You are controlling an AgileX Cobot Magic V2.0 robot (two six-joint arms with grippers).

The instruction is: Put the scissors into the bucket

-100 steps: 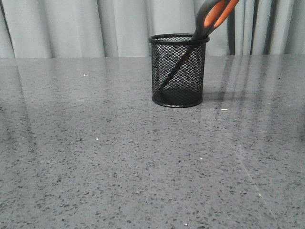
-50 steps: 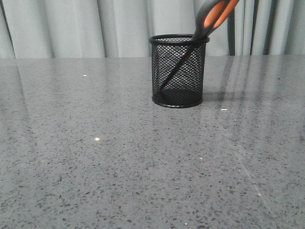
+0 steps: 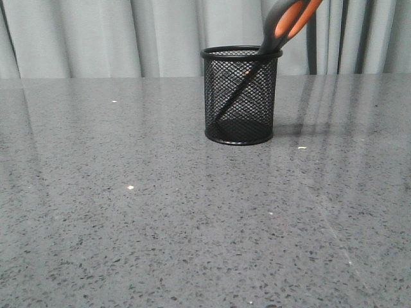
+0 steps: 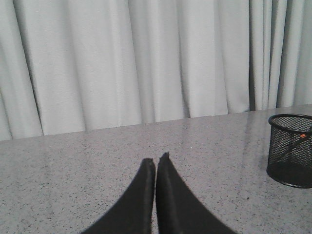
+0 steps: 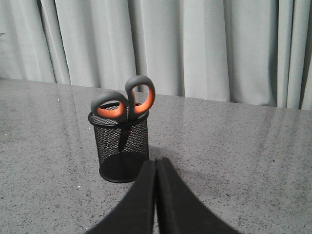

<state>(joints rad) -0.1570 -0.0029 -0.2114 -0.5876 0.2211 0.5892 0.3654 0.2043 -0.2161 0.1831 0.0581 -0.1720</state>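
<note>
Left gripper (image 4: 156, 163) jaws closed, empty; right gripper (image 5: 156, 163) jaws closed, empty, near the bucket (image 3: 241, 96); we see the scissors (image 5: 124, 105) blades-down inside, handles leaning over the rim; surface (image 3: 160, 224) otherwise bare; we judge placement done.

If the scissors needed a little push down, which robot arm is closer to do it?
Probably the right. The right gripper sits just in front of the bucket holding the scissors; from the left gripper, the bucket sits far off to the side.
</note>
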